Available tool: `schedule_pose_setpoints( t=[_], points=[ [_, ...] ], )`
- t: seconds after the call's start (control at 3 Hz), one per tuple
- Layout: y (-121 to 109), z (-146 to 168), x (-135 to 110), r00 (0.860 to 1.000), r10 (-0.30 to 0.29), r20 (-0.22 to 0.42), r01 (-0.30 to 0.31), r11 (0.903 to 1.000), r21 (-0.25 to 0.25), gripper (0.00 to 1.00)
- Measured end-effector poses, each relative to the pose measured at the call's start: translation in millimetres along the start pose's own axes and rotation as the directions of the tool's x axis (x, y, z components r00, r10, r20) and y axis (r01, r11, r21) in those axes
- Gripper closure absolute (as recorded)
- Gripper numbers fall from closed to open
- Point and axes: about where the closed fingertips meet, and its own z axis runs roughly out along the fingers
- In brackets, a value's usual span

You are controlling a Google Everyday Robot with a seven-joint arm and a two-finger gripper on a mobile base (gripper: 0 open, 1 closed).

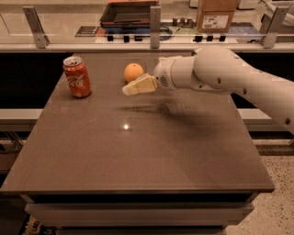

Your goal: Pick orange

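Note:
The orange (133, 72) is a small round fruit sitting on the brown table (138, 151) near its far edge, left of centre. My gripper (127, 90) reaches in from the right on a white arm (220, 73). Its cream tip is just in front of and slightly below the orange in the picture, close to it and above the table. It holds nothing that I can see.
A red Coca-Cola can (76, 77) stands upright at the table's far left, well left of the orange. Behind the table runs a counter with a rail and metal posts (155, 26), a dark tray (128, 13) and a cardboard box (216, 16).

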Motion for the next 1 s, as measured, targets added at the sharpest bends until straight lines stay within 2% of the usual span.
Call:
schedule_pose_setpoints(
  t=[0.33,1.0],
  points=[
    [-11,20,-5,0.999,-0.001,0.048,0.001,1.0000,-0.009,0.00],
    [-10,57,0,0.994,0.036,0.100,-0.032,0.9986,-0.041,0.00]
  ],
)
